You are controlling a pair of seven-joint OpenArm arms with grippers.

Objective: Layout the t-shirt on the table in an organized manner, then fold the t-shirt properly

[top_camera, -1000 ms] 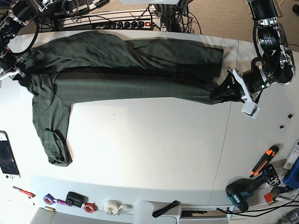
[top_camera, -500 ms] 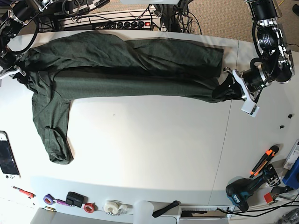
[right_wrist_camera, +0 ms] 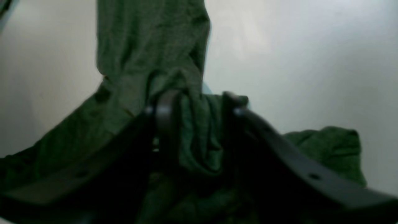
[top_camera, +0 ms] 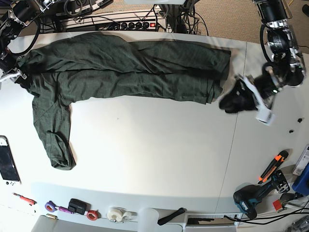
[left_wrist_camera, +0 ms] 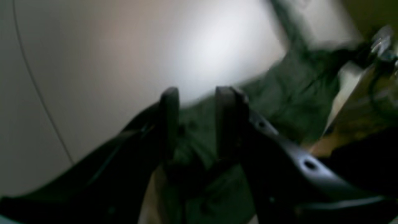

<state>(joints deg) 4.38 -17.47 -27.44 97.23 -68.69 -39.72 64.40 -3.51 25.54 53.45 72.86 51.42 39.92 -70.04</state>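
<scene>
The dark green t-shirt (top_camera: 130, 72) lies along the far side of the white table (top_camera: 154, 154), folded lengthwise, with one sleeve (top_camera: 53, 135) trailing toward the front at the left. My left gripper (top_camera: 227, 104) hovers just off the shirt's right end with its fingers apart. In the left wrist view the left gripper (left_wrist_camera: 199, 102) is open, with the t-shirt (left_wrist_camera: 289, 90) lying beyond and below it. My right gripper (top_camera: 17, 73) sits at the shirt's left end. In the right wrist view the right gripper (right_wrist_camera: 199, 105) is open, with a loose bunch of the t-shirt (right_wrist_camera: 149, 40) between its fingers.
A white handheld device (top_camera: 7, 164) lies at the left edge. Tape rolls (top_camera: 116, 214) and small tools line the front edge. A drill (top_camera: 251, 198) and an orange cutter (top_camera: 273, 166) sit at the front right. A power strip (top_camera: 135, 24) and cables run behind the table.
Both grippers have opened. The left gripper has let go of the shirt's right end. That end now rests flat on the table.
</scene>
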